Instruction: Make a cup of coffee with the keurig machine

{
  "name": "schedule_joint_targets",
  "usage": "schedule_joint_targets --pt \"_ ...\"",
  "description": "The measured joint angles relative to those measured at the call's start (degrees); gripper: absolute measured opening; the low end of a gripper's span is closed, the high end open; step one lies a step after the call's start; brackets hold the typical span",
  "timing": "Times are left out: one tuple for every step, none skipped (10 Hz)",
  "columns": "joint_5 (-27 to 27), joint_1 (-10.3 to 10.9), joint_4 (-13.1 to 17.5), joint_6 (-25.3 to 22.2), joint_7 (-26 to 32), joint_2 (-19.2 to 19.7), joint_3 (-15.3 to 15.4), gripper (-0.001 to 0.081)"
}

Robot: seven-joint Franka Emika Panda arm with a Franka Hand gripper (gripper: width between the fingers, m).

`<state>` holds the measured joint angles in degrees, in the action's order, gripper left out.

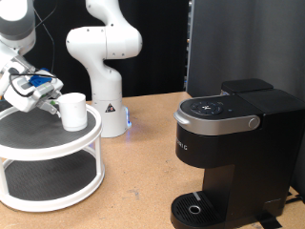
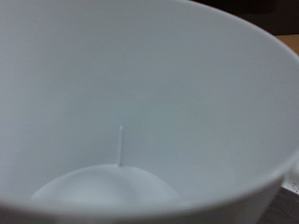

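Note:
The cup (image 1: 73,110), a plain white mug, stands upright on the top tier of a round white stand (image 1: 38,143) at the exterior view's left. My gripper (image 1: 46,99) is right beside the cup on its left, at rim height, touching or nearly touching it. In the wrist view the cup's white inside (image 2: 140,103) fills the frame and looks empty; no fingers show there. The keurig machine (image 1: 229,143) stands at the exterior view's right, black with a silver-grey lid handle (image 1: 221,121), lid down. Its round drip tray (image 1: 195,208) is bare.
The stand has a lower tier (image 1: 43,176) with nothing visible on it. A second white robot arm (image 1: 103,57) stands behind the stand on the wooden table (image 1: 143,172). A dark panel (image 1: 243,43) rises behind the machine.

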<state>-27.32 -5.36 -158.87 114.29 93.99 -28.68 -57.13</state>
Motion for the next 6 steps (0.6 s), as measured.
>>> schedule_joint_targets --pt "-0.1 0.1 0.0 0.0 0.0 0.0 -0.1 0.0529" --pt "-0.1 0.2 0.0 0.0 0.0 0.0 -0.2 0.0392" --pt "-0.2 0.2 0.0 0.1 0.0 0.0 -0.3 0.0392" --pt "-0.3 0.2 0.0 0.2 0.0 0.0 -0.4 0.0209" --pt "-0.3 0.2 0.0 0.3 0.0 0.0 -0.4 0.0082" --pt "-0.4 0.3 0.0 0.4 0.0 0.0 -0.5 0.0082"
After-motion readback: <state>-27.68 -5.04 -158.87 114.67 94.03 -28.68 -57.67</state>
